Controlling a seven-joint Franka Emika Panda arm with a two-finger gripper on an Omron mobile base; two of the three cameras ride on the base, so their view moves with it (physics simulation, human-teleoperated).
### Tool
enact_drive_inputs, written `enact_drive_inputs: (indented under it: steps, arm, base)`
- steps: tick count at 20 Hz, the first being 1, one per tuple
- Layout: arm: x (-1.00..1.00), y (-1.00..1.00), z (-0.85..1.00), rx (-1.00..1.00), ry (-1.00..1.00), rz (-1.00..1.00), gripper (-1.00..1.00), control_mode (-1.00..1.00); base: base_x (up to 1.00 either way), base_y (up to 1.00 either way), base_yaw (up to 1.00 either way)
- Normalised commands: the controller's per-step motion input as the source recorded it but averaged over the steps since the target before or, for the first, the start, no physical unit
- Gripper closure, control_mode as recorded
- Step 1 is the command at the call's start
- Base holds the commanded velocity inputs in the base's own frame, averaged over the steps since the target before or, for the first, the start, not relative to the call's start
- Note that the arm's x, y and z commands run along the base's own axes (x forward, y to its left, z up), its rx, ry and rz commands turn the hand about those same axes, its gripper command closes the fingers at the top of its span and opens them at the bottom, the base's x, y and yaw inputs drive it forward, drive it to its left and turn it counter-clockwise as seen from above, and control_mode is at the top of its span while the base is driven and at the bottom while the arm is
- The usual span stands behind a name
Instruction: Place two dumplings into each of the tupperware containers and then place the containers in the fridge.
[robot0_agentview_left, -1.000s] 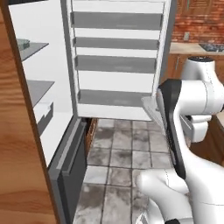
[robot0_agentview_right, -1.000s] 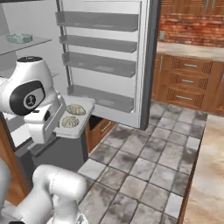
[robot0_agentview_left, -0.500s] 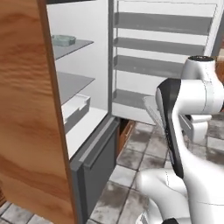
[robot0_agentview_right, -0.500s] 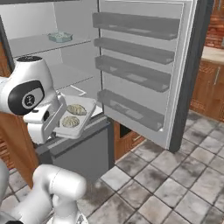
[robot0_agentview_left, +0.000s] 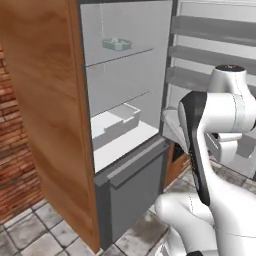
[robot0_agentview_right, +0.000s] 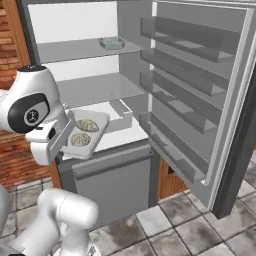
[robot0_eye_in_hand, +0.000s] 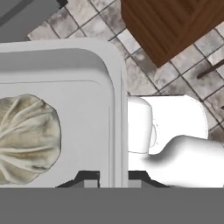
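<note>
Since a second ago the base has been swinging round, so I am now facing the open fridge (robot0_agentview_right: 85, 75) squarely instead of looking past its door; the whole scene has slid across both base cameras, while the load in my grip is sitting as it was. My jaws are clenched on the rim of the pale tupperware container (robot0_agentview_right: 86, 132), one fingertip (robot0_eye_in_hand: 89, 177) inside the wall and one outside it in the hand camera. The gripper (robot0_eye_in_hand: 113, 178) is holding the tray out level in front of the arm, just short of the fridge's lower white ledge. Two dumplings (robot0_agentview_right: 86, 125) are lying side by side in it, one of them filling the left of the hand camera. Further in, the teal tupperware container (robot0_agentview_right: 112, 43) is already sitting on the top shelf (robot0_agentview_right: 75, 50), toward its right end near the door racks (robot0_agentview_right: 190, 65). I am reading that as one container stowed and the second ready to go in. With the interior now straight ahead, what remains looks like a forward reach onto a free shelf, keeping the tray flat so nothing rolls out.
</note>
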Motion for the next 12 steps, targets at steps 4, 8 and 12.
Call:
enact_drive_inputs:
  steps: [4, 8, 12]
  arm:
    - [0.0, 0.0, 0.0, 0.0, 0.0, 0.0, 1.0, 1.0]
    - [0.0, 0.0, 0.0, 0.0, 0.0, 0.0, 1.0, 1.0]
    - [0.0, 0.0, 0.0, 0.0, 0.0, 0.0, 1.0, 1.0]
  base:
    - [0.56, -0.58, 0.56]
    - [0.54, -0.37, 0.52]
    - [0.4, -0.01, 0.54]
